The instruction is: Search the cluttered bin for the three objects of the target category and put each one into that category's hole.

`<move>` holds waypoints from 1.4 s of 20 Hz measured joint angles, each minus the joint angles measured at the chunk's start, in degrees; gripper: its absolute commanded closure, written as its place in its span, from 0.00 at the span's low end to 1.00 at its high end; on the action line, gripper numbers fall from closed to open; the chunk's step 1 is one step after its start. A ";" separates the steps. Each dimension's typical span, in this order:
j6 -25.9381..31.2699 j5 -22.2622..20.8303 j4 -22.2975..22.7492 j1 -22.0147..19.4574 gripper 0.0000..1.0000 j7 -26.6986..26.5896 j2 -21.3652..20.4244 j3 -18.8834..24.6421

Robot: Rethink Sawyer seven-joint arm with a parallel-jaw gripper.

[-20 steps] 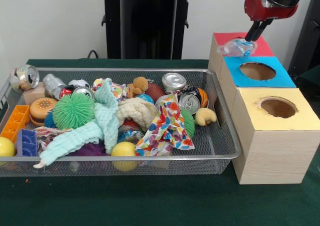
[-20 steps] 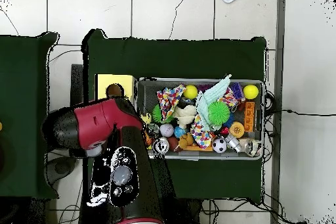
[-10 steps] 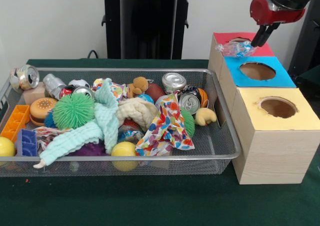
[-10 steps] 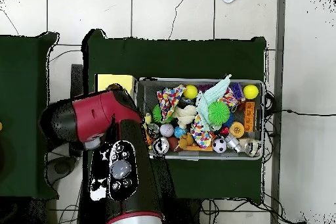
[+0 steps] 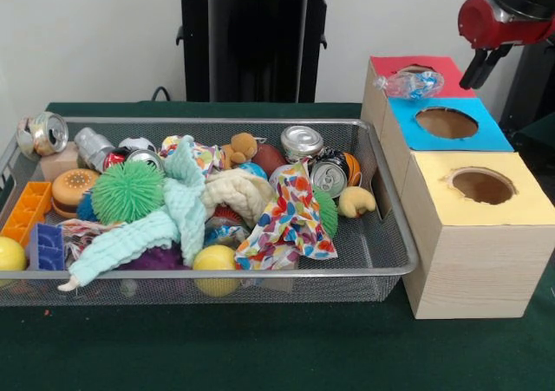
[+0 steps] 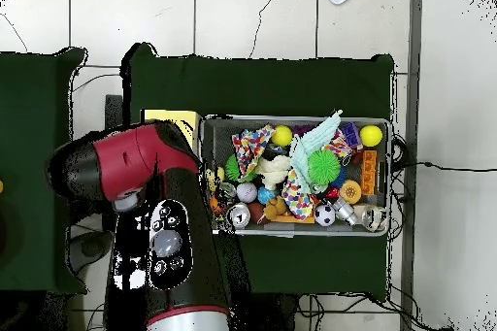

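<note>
Front view: gripper (image 5: pixel 479 68) hangs beside the red box top (image 5: pixel 438 66), to its right and above it; whether the jaws are open, cannot tell. Crumpled plastic bottle (image 5: pixel 411 84) lies on the red top at the hole's edge, apart from the gripper. Wire bin (image 5: pixel 381 235) full of clutter. Overhead view: arm (image 6: pixel 146 201) covers the boxes; yellow box (image 6: pixel 167 116) partly shows beside the bin (image 6: pixel 296 120).

Crumpled clear plastic bottle (image 5: pixel 410 83), blue-printed, lies on red box top (image 5: pixel 451 77) by its hole, left of and below jaws.
</note>
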 measured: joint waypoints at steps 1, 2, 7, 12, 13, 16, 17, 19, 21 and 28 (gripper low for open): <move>0.04 0.14 -0.18 0.08 1.00 0.00 -0.04 -0.03; 0.08 0.32 -0.26 0.14 1.00 0.00 -0.17 -0.08; 0.24 1.61 0.80 0.01 1.00 0.00 -3.09 -0.79; 0.24 3.26 4.43 -1.12 1.00 0.00 -8.22 -1.45; 0.25 3.47 5.14 -1.41 1.00 0.00 -9.08 -1.55; 0.25 4.14 7.82 -2.54 1.00 0.00 -12.01 -1.94; 0.24 4.29 8.61 -2.88 1.00 0.00 -12.78 -2.08; 0.24 4.55 10.46 -3.63 1.00 0.00 -14.37 -2.46; 0.17 4.57 13.22 -4.70 1.00 0.00 -16.26 -2.85; -2.93 4.56 20.28 -7.67 1.00 0.00 -18.50 -2.95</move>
